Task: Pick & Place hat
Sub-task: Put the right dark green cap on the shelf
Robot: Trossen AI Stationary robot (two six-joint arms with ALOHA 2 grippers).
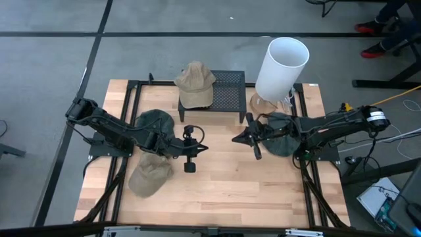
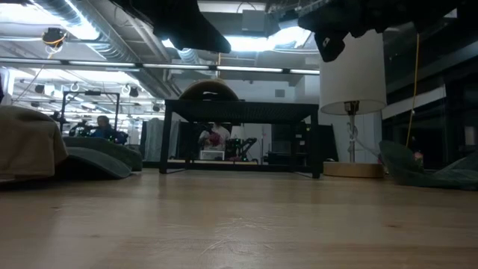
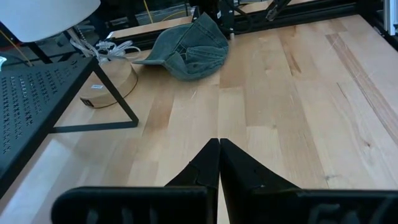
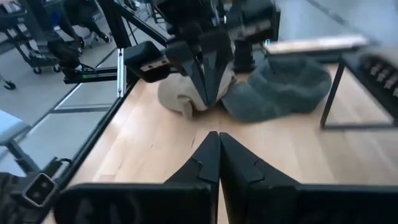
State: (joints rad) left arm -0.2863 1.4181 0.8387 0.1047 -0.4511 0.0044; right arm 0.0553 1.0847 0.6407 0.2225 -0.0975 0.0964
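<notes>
At the left of the tabletop (image 1: pixel 217 197), a tan cap (image 1: pixel 150 176) lies near the front-left corner, with a dark green cap (image 1: pixel 155 122) just behind it, partly under the left arm. The left gripper (image 1: pixel 191 149) hangs over the bare wood toward the middle, clear of both caps; its fingers (image 3: pixel 205 168) are pressed together and hold nothing.

Further along, at the back centre, a second tan cap (image 1: pixel 195 84) sits on the black perforated metal stand (image 1: pixel 227 92). That may be the place meant for a hat, but the pictures do not settle which hat is to be moved.

Right of centre, the right gripper (image 1: pixel 245 137) points toward the left one, its fingers (image 4: pixel 208 158) likewise pressed together and empty. Just behind it a grey-green cap (image 1: pixel 281 141) lies under the right arm, near the wooden base of the lamp (image 1: pixel 279 66) with its white shade.

Each cap looks light and limp: cloth crown, stiffer brim. A crown would likely fold and sag when pinched, so the brim or its seam with the crown seems the surer hold, with the fingers spread first and brought down over the edge. Cloth on smooth wood may slide rather than lift if caught too shallow.
</notes>
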